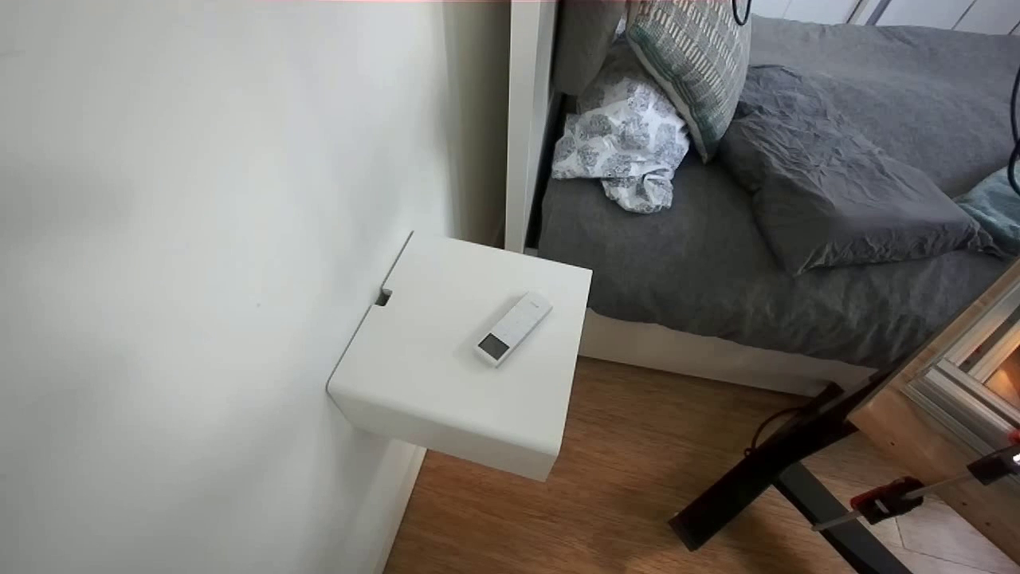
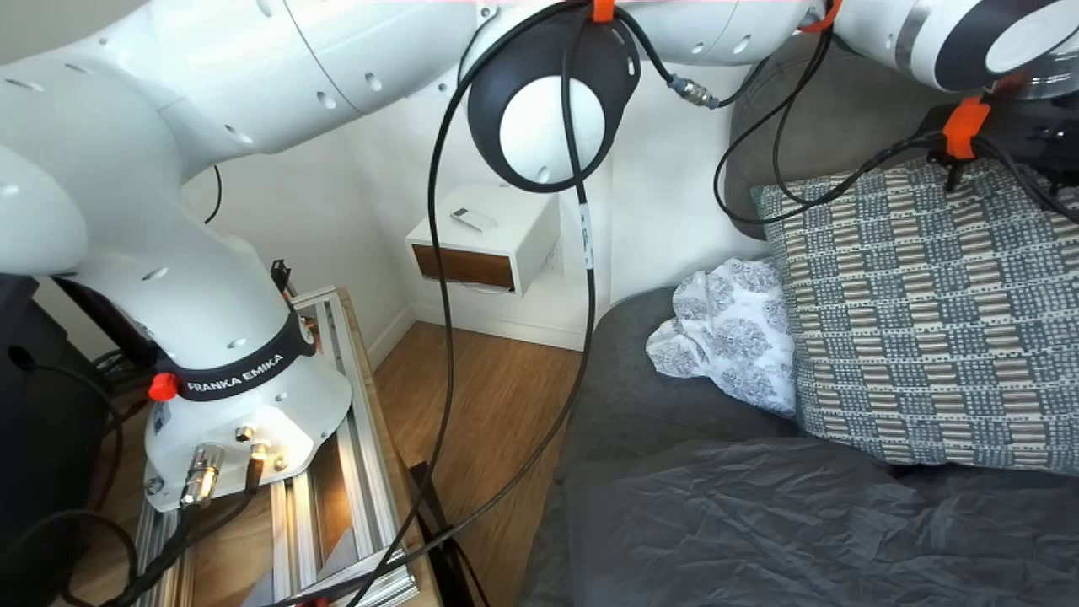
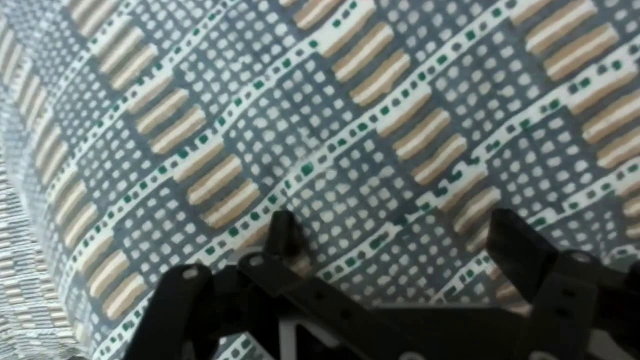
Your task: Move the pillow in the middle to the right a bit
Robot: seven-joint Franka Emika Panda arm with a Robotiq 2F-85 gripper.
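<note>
The patterned pillow, grey-blue with tan stripes and white dots, leans upright on the bed in both exterior views [image 1: 693, 72] [image 2: 919, 337]. It fills most of the wrist view [image 3: 320, 135]. My gripper [image 3: 392, 225] has its two black fingers wide apart, close against the pillow's face, with patterned fabric showing between them. The fabric is slightly creased near the fingers; whether they touch it I cannot tell. In an exterior view the black gripper body [image 2: 1028, 139] is at the pillow's top edge and its fingertips are not visible.
A white floral cloth [image 2: 733, 329] lies beside the pillow. A dark grey pillow [image 1: 853, 175] lies flat in front of it. A grey backrest [image 2: 809, 110] stands behind. Arm cables [image 2: 582, 278] hang in loops. A white nightstand [image 1: 446, 351] with a remote [image 1: 514, 328] stands by the wall.
</note>
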